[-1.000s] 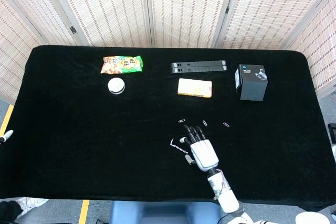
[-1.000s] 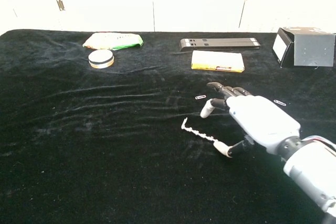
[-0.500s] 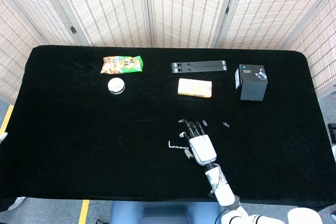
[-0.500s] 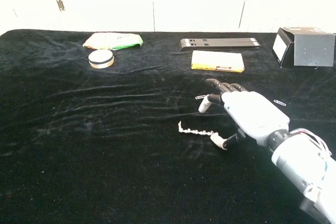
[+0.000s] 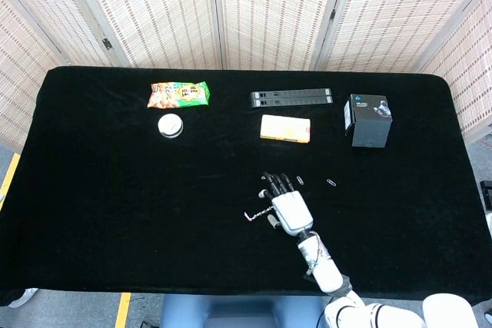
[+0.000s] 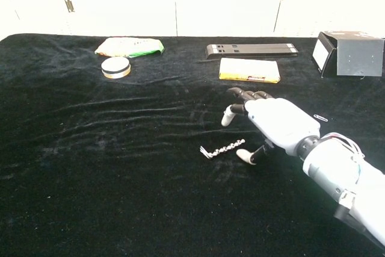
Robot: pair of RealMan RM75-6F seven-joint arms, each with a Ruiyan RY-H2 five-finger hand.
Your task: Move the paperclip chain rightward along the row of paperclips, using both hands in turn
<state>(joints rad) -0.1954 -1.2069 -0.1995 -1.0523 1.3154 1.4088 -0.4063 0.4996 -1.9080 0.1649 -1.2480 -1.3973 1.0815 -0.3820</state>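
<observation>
The paperclip chain (image 5: 257,213) (image 6: 222,147) lies on the black tablecloth, slanting up to the right in the chest view. My right hand (image 5: 284,207) (image 6: 274,126) hovers low just right of it, fingers spread and pointing away from me, thumb tip beside the chain's right end. Nothing is pinched in the hand. Loose paperclips form a row beyond the fingers: one (image 5: 265,178) at the left, one (image 5: 300,180) in the middle, one (image 5: 331,183) (image 6: 320,117) at the right. My left hand shows in neither view.
Along the back stand a snack bag (image 5: 178,94), a round tin (image 5: 170,125), a long black bar (image 5: 290,97), a yellow box (image 5: 285,128) and a black box (image 5: 367,120). The table's front edge is close behind my right forearm.
My right hand has slid forward and slightly left. The chain has swung round, its right end now raised toward the row and its left end nearer me.
</observation>
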